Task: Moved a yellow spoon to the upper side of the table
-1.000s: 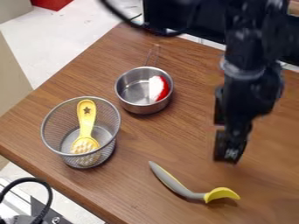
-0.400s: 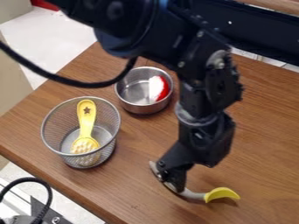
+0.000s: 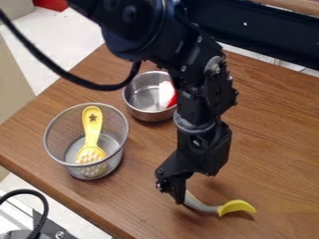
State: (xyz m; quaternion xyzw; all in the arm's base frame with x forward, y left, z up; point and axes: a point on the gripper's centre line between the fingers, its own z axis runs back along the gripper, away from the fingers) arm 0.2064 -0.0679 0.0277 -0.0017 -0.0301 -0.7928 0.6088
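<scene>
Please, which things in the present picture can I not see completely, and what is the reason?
All in the camera view:
- Spoon: its handle end is hidden by the gripper; whether it is gripped, I cannot tell.
- Red-and-white object: its right part is behind the arm.
- Metal pot: its right side is also behind the arm.
- Arm: its upper part is cut off by the top edge.
</scene>
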